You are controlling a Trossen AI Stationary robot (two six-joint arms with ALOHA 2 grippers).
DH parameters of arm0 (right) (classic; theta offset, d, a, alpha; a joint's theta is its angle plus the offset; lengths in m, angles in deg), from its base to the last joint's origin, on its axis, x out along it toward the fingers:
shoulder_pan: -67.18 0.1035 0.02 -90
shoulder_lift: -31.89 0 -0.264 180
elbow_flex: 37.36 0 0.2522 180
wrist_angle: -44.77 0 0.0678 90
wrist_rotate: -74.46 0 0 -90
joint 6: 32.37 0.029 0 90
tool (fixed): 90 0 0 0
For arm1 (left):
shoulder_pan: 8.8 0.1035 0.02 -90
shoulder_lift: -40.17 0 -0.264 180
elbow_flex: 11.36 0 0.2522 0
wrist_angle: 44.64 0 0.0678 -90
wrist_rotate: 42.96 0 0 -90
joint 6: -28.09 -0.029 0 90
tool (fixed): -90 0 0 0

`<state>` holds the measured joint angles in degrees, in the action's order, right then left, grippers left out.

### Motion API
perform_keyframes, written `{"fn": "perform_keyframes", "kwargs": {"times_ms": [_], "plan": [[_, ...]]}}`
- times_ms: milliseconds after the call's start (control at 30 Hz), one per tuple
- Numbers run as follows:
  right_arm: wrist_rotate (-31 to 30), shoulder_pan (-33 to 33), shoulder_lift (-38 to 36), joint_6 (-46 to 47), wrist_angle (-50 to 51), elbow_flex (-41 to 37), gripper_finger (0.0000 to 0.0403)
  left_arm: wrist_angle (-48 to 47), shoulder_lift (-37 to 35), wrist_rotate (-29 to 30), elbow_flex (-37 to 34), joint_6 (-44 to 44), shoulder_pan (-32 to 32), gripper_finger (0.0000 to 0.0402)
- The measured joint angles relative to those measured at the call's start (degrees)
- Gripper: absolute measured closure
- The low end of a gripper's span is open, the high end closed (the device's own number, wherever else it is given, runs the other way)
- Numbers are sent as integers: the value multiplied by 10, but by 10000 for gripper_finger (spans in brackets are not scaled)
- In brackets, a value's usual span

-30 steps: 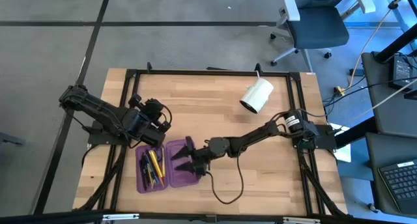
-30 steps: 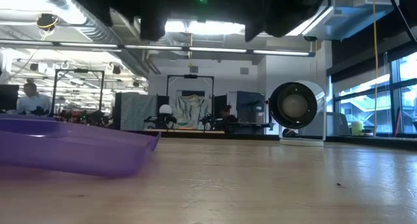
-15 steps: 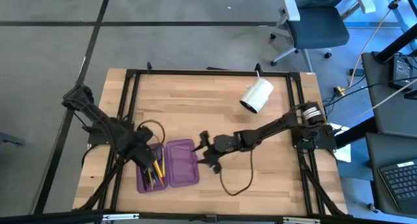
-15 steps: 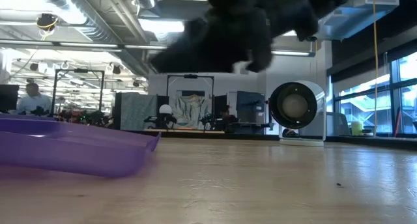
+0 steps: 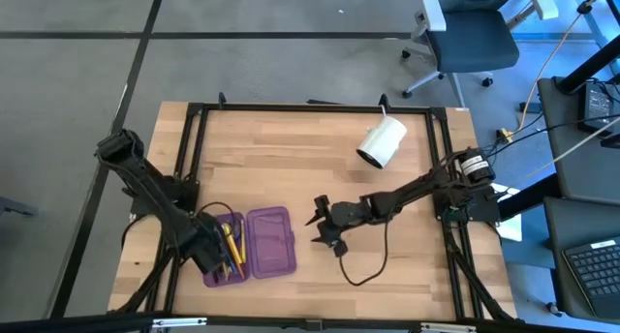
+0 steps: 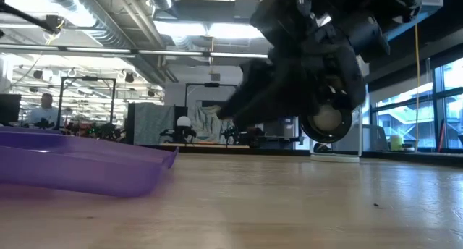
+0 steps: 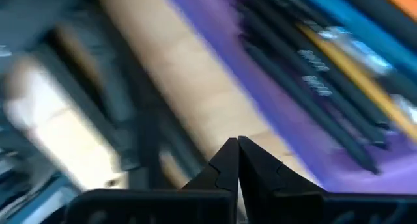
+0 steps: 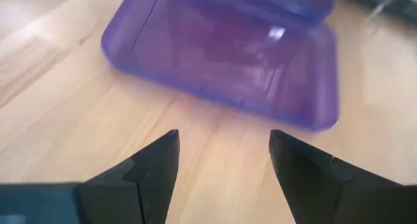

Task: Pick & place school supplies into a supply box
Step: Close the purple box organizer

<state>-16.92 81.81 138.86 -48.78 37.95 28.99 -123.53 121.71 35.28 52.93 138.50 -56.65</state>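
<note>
The supply box (image 5: 248,246) lay open toward seven o'clock on the desk (image 5: 291,159), its lid half flat beside the tray that held the school supplies (image 5: 229,248): pens and pencils in black, yellow, blue and orange. The left tool (image 5: 208,257) sat at the tray's nine o'clock edge, fingers pressed together on nothing. The right tool (image 5: 321,224) hung just off the lid's three o'clock side, jaws spread wide and empty, pointed at the box.

Judging from this, the lid seemed to be the step left, and it carried the risks. The box looked light; a push from the right tool could slide it across the desk rather than fold the hinge, unless the left tool braced it. A fast swing could jolt the pens, and any pen lying high or over the rim would stop the lid from seating. The left tool, so near the tray, might be caught under the closing lid.

The left wrist view was smeared, but pens could still be told apart (image 7: 339,68). No scissors could be made out. From the low view only the purple lid's edge (image 6: 87,166) showed, with a dark arm above it. A white roll (image 5: 382,142) stood at one o'clock, well apart.
</note>
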Motion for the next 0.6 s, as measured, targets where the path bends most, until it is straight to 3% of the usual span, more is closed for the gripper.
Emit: {"fn": "perform_keyframes", "kwargs": {"times_ms": [100,267,600], "plan": [[12,0,0,28,19,-8,161,54,0,3,-31,11,-6,399],[102,0,0,67,8,-50,161,122,0,19,-78,29,-17,399],[110,-13,0,192,-135,-165,161,176,0,153,-88,30,-4,399]]}}
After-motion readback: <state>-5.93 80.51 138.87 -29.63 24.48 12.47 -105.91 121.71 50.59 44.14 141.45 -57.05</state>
